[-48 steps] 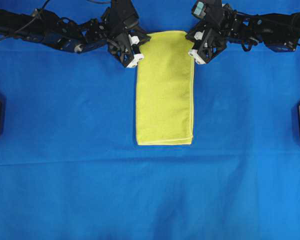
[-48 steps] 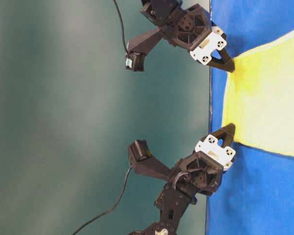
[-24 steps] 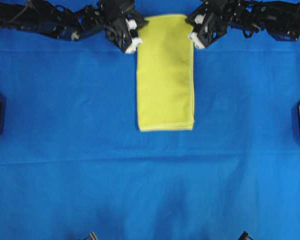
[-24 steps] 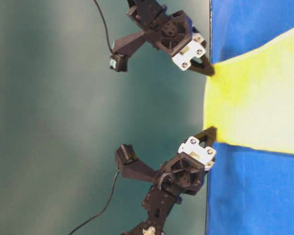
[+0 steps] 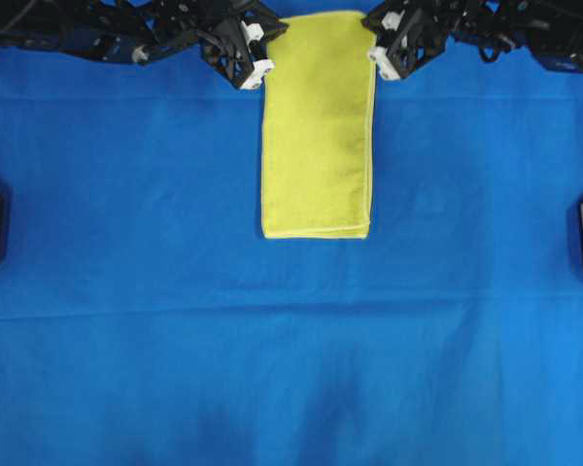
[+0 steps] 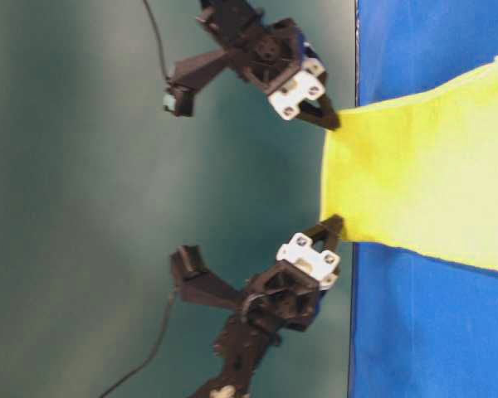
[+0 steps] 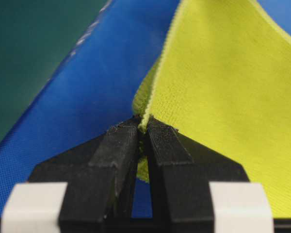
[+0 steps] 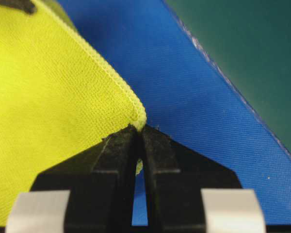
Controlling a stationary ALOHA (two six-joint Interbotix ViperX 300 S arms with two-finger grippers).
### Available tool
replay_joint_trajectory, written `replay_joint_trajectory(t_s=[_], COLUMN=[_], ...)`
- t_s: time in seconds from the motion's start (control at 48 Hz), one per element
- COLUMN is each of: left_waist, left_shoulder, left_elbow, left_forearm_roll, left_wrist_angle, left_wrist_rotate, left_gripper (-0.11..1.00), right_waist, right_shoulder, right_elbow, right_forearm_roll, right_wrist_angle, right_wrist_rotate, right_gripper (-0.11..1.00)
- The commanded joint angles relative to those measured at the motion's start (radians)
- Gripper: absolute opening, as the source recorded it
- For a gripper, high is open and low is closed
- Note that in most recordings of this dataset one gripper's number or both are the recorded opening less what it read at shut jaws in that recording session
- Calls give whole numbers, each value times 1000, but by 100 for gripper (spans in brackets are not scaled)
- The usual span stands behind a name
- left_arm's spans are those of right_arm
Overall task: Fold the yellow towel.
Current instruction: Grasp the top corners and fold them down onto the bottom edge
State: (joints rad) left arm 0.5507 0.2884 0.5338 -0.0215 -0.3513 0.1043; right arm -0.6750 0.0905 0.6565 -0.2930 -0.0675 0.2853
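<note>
Up top, both grippers, left (image 5: 263,66) and right (image 5: 377,64), have jaws clamped on the yellow towel (image 5: 318,136) corners.

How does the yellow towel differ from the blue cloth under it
The yellow towel is a narrow folded strip; the blue cloth spreads wide, covering the whole surface. The towel's far end is lifted off the surface, pinched at its corners by the left gripper and right gripper; the blue cloth lies flat and nothing grips it. The towel has a paler hem and terry nap; the blue cloth looks smooth. Both are fabric.
</note>
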Motion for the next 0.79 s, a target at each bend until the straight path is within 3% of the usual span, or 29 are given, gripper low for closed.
replay_joint_trajectory(t_s=[0.0, 0.375, 0.771], left_waist=[-18, -170, -385], left_shoulder=[-87, -279, -247], left_elbow=[8, 137, 230], left_forearm_roll=[2, 0, 0], left_wrist_angle=[6, 15, 20], left_wrist_rotate=[14, 46, 18], left_gripper=[3, 3, 3], right_waist=[12, 153, 379], right_shoulder=[-69, -261, -301], right_elbow=[-3, 92, 187], right_forearm_roll=[2, 17, 29], right_wrist_angle=[18, 141, 195], right_wrist_rotate=[2, 11, 84], right_gripper=[3, 3, 3])
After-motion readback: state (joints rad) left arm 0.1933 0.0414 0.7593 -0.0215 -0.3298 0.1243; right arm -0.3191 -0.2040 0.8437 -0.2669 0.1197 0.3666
